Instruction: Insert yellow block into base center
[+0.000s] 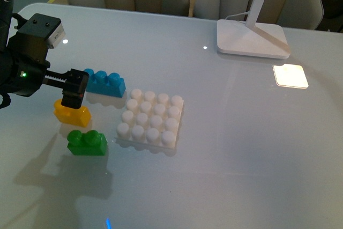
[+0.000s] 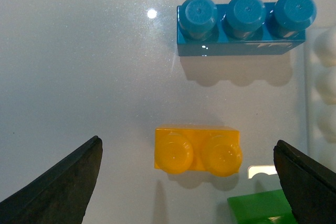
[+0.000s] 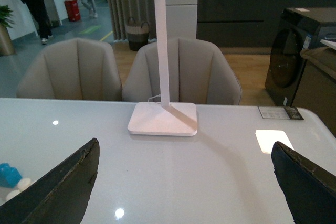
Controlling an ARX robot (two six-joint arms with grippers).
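The left gripper [image 2: 187,141] hangs spread wide over the yellow block [image 2: 198,149]; best it drops straight and centred, clearing the green brick [image 2: 257,205] close by

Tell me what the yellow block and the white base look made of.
The yellow block: likely moulded plastic, glossy, with soft highlights on its rounded studs. The base: apparently plastic too, white, with uniform moulded studs and a faint sheen.

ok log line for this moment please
left gripper: open, over yellow block, no grasp yet | right gripper: open, holding nothing | base: no brick on it
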